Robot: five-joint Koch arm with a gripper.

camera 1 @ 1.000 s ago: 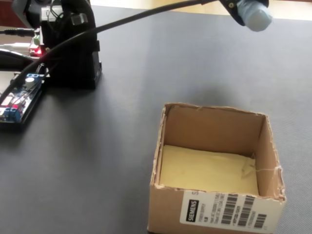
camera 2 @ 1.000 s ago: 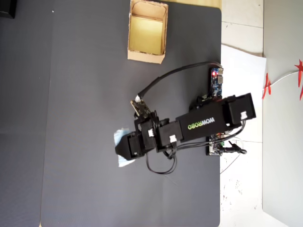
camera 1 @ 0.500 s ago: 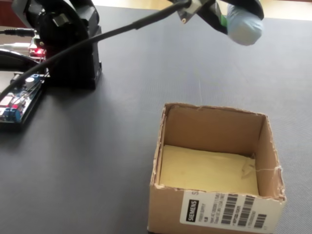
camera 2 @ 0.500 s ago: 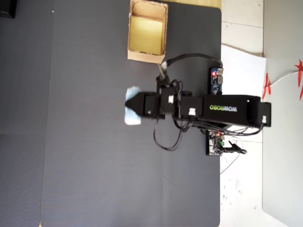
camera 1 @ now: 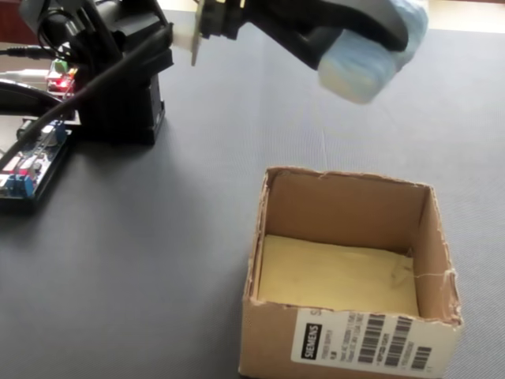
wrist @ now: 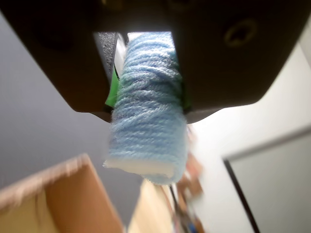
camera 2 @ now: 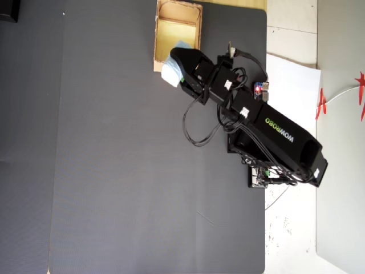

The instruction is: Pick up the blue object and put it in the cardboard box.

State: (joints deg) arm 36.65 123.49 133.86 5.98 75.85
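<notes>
The blue object (wrist: 148, 116) is a pale blue yarn-wound bundle. My gripper (wrist: 146, 104) is shut on it, one dark jaw on each side. In the fixed view the blue object (camera 1: 359, 71) hangs in the air at the top, above and behind the open cardboard box (camera 1: 351, 343), held by the gripper (camera 1: 371, 39). From overhead the blue object (camera 2: 171, 74) sits over the lower edge of the cardboard box (camera 2: 158, 34), with the gripper (camera 2: 178, 67) on it. A corner of the cardboard box (wrist: 63, 194) shows at the lower left of the wrist view.
The arm's black base (camera 1: 118, 87) and a circuit board with red lights (camera 1: 59, 79) stand at the fixed view's left. A dark grey mat (camera 2: 125, 171) covers the table. White floor (camera 2: 296, 80) lies to the right of the mat in the overhead view.
</notes>
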